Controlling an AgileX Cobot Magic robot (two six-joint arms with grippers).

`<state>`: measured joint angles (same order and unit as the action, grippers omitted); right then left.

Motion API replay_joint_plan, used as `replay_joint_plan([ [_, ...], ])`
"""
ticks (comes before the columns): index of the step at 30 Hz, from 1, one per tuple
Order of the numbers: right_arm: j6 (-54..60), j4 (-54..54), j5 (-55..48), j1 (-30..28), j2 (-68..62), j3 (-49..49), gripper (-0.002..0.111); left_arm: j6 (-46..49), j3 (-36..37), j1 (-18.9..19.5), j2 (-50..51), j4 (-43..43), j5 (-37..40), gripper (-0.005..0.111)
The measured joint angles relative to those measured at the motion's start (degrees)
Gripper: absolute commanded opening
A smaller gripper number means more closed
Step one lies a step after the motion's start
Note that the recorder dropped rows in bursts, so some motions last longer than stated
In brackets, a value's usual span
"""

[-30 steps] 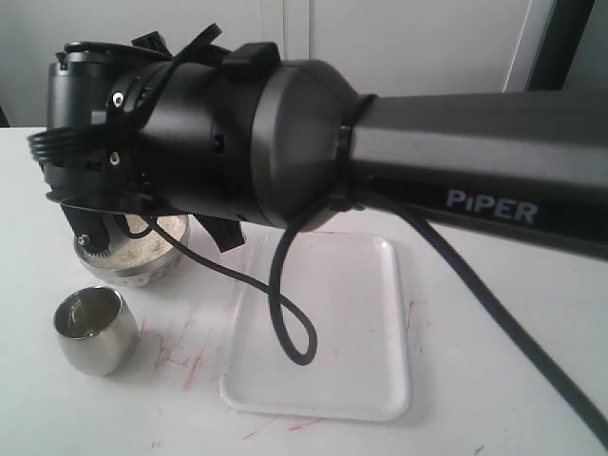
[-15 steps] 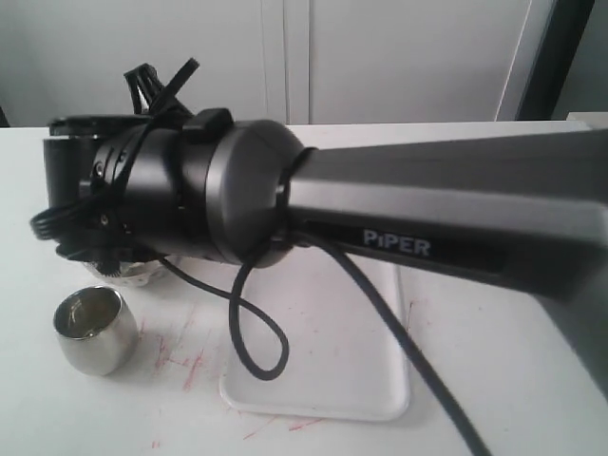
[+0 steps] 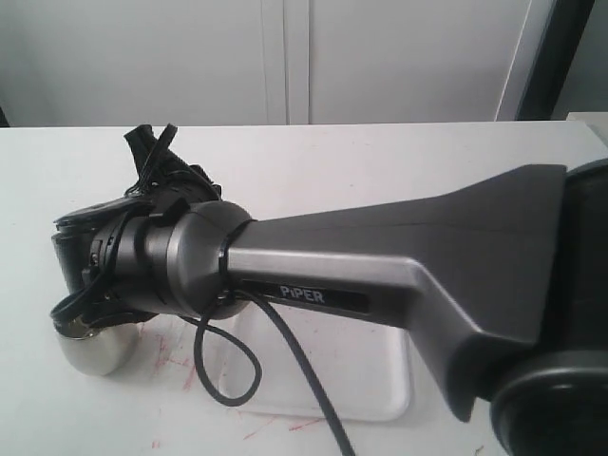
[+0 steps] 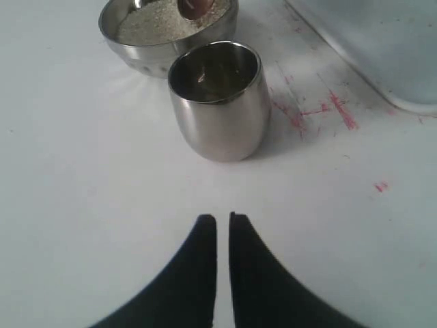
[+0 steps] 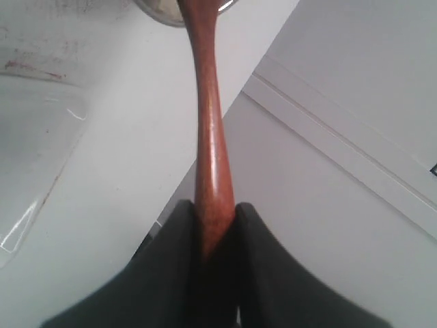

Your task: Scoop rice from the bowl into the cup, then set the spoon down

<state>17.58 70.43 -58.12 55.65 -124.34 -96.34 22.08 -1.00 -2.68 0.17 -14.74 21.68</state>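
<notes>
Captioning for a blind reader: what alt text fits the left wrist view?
A steel cup stands on a white table beside a bowl of rice with the spoon tip in it; the left gripper, shut and empty, points toward the cup.

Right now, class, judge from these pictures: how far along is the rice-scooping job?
Done: the right gripper grips the spoon. In hand: its head sits in the rice in the bowl. To do: the cup shows no rice heap, so pouring and setting the spoon down remain.
</notes>
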Motion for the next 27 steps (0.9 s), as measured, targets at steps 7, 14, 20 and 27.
replay_joint_plan([
  [7, -4.9, 0.7, 0.78, -1.27, -0.83, 0.0, 0.0, 0.0, 0.0, 0.0, 0.0, 0.0, 0.0, 0.014],
  [14, -5.39, 0.81, 2.8, -1.36, -0.83, 0.0, 0.0, 0.0, 0.0, 0.0, 0.0, 0.0, 0.0, 0.014],
  [20, -5.53, 0.81, 3.64, -1.36, -0.83, 0.0, 0.0, 0.0, 0.0, 0.0, 0.0, 0.0, 0.0, 0.014],
  [27, -4.77, -0.61, 3.91, -1.36, -1.2, 0.0, 0.0, 0.0, 0.0, 0.0, 0.0, 0.0, 0.0, 0.014],
])
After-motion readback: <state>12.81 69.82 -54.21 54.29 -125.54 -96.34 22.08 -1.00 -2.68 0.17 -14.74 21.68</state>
